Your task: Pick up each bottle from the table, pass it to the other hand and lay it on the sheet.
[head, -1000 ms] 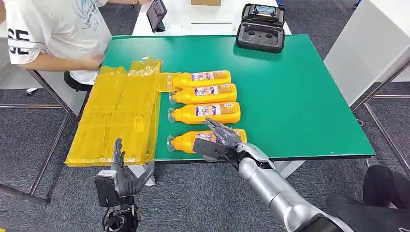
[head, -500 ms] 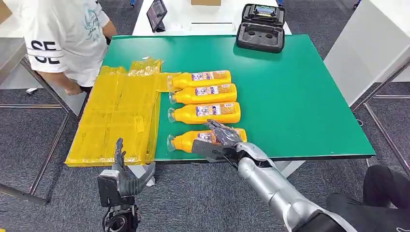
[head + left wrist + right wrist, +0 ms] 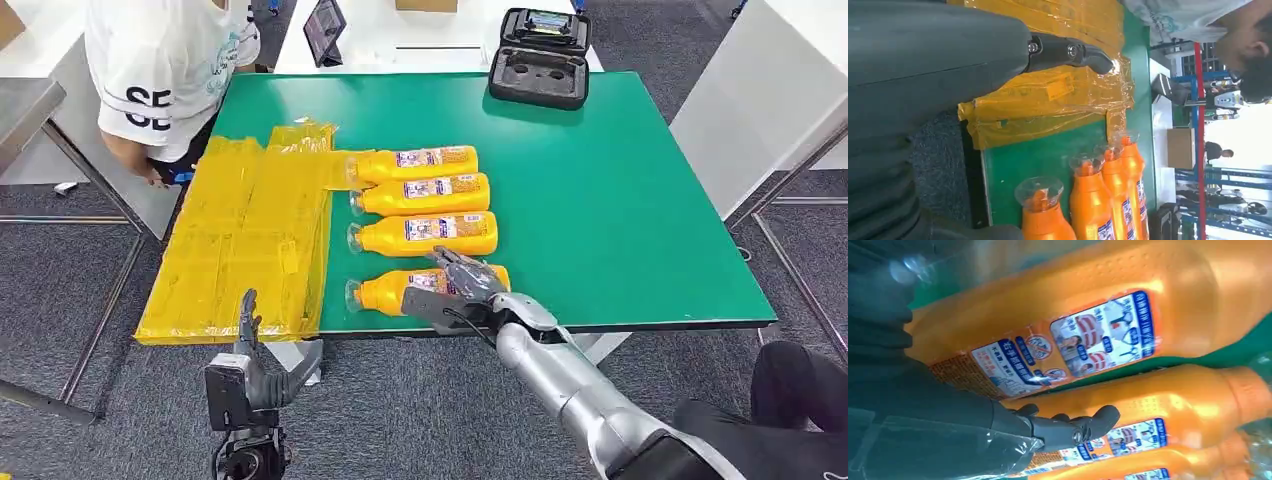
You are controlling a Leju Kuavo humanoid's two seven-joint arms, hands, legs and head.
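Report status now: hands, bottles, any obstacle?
Right hand over nearest bottle, grip unclear. Left hand open, raised. Four bottles on table. No obstacle.

Four orange plastic bottles [image 3: 428, 224], clear caps, blue-white-red labels; glossy yellow plastic sheet [image 3: 250, 240] at 9 o'clock; flat green table [image 3: 620, 190]; black case [image 3: 541, 58] at 12.

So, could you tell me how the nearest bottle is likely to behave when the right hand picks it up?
The nearest bottle lies on its side and looks rounded, so it may roll. Its glossy plastic could slip in the right hand.
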